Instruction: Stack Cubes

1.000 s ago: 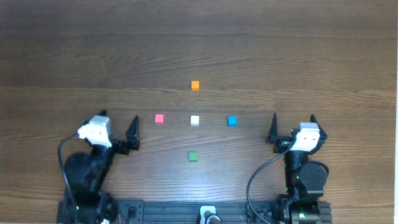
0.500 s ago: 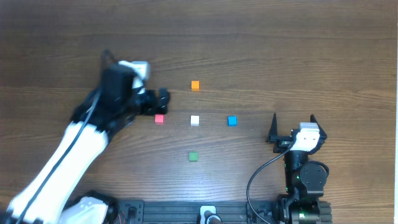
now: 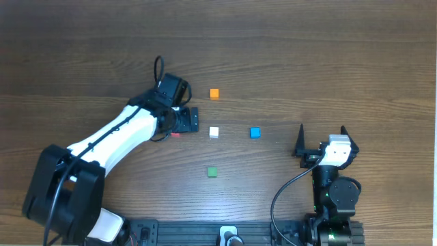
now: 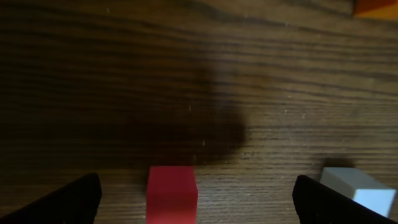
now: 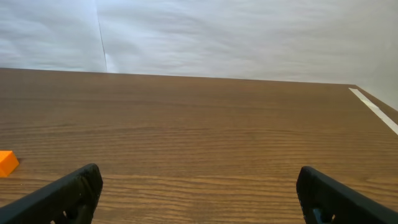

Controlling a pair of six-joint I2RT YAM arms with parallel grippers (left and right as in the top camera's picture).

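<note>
Five small cubes lie on the wooden table: orange [image 3: 214, 93], white [image 3: 214, 132], blue [image 3: 255, 132], green [image 3: 212, 172], and a pink-red cube [image 3: 175, 134] mostly hidden under my left gripper [image 3: 190, 121]. In the left wrist view the pink-red cube [image 4: 172, 193] sits on the table between the open fingers of the left gripper [image 4: 196, 183], nearer one finger and touching neither. The white cube [image 4: 360, 190] lies just beside the other finger, and the orange cube [image 4: 376, 7] is farther off. My right gripper [image 3: 321, 140] stands open over its base, holding nothing.
The right wrist view looks across bare table to a white wall, with the orange cube [image 5: 7, 163] at its edge. A pale strip [image 5: 373, 109] marks the table's far right side. Wide open wood lies beyond the cubes.
My left arm has swung from beside its base out to the pink-red cube and come down over it, fingers open. The right arm and all cubes have stayed still.
</note>
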